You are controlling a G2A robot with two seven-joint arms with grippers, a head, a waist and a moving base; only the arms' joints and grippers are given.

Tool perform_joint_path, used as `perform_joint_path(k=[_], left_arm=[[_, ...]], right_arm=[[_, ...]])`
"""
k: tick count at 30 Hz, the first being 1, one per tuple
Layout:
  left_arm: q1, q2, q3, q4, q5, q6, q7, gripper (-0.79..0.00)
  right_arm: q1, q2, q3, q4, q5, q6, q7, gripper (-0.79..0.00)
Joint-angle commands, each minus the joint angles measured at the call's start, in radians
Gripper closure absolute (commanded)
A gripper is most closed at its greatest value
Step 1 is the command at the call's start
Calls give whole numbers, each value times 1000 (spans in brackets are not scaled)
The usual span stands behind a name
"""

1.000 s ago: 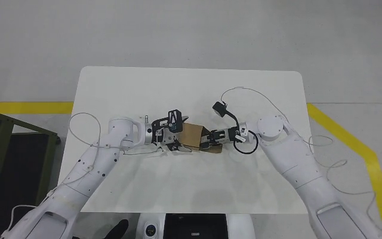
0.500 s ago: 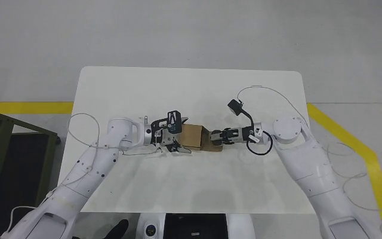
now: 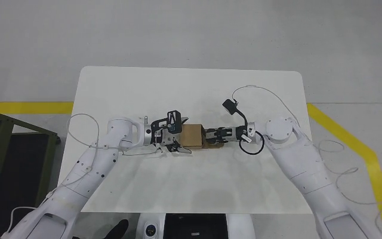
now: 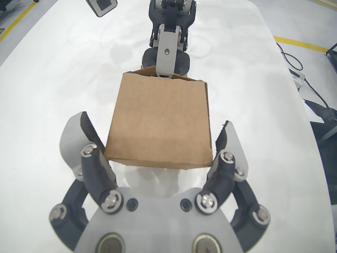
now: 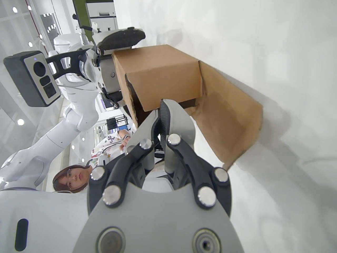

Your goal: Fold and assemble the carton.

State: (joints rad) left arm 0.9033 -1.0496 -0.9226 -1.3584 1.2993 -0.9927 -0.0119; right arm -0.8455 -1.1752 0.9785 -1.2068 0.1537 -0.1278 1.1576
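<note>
Carton (image 3: 192, 135) sits at the middle of the white table (image 3: 119, 89), brown and partly folded. At its 9 o'clock the left gripper (image 4: 155, 119) straddles it, pads pressed against both side walls. At its 3 o'clock the right gripper (image 5: 162, 104), fingers closed together, has its tip at the open end, beside a flap (image 5: 231, 130) splayed out along the table.

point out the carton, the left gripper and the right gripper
carton (image 3: 192, 135), top view, its brown top face
left gripper (image 4: 155, 118), left wrist view, midway between its fingertips, over the carton
right gripper (image 5: 159, 107), right wrist view, between its fingertips at the carton's open end
</note>
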Motion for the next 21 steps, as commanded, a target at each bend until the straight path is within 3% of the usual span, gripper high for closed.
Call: perform_joint_path(k=[1, 21], left_arm=[[0, 0, 0, 0, 2, 0, -2, -785], [0, -4, 2, 8, -1, -13, -10, -785]], right_arm=[[12, -7, -18, 10, 14, -10, 5, 0], [81, -62, -130, 145, 113, -86, 15, 0]])
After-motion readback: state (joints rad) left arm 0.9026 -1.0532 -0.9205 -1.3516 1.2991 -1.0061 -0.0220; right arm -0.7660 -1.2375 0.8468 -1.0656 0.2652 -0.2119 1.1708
